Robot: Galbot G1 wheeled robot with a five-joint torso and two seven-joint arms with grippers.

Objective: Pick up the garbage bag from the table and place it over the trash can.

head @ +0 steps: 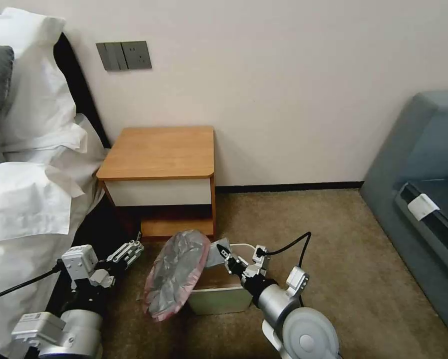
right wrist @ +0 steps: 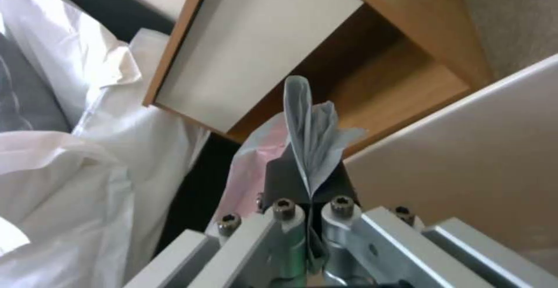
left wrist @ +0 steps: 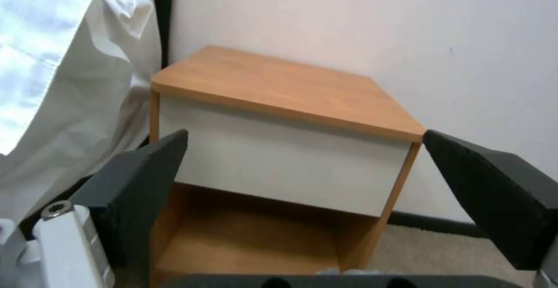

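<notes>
right hand [head: 223, 252] pinches garbage bag [head: 176, 273] edge | over trash can [head: 219, 299] rim

The table [head: 160, 152] stands on the brown carpet [head: 363, 279] by the wall, its wooden top bare. The trash can [head: 219, 299] sits on the carpet just before it.

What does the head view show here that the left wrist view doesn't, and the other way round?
Head view alone: the right claw shut on an edge of the garbage bag, which hangs open-mouthed at the left rim of the trash can; also the wall socket panel and grey sofa.

Left wrist view alone: the left claw seen from behind, open, its dark pads framing the nightstand with nothing between them.

Both share: the nightstand with its bare top, white drawer front and lower shelf, the white bedding, and the wall.
</notes>
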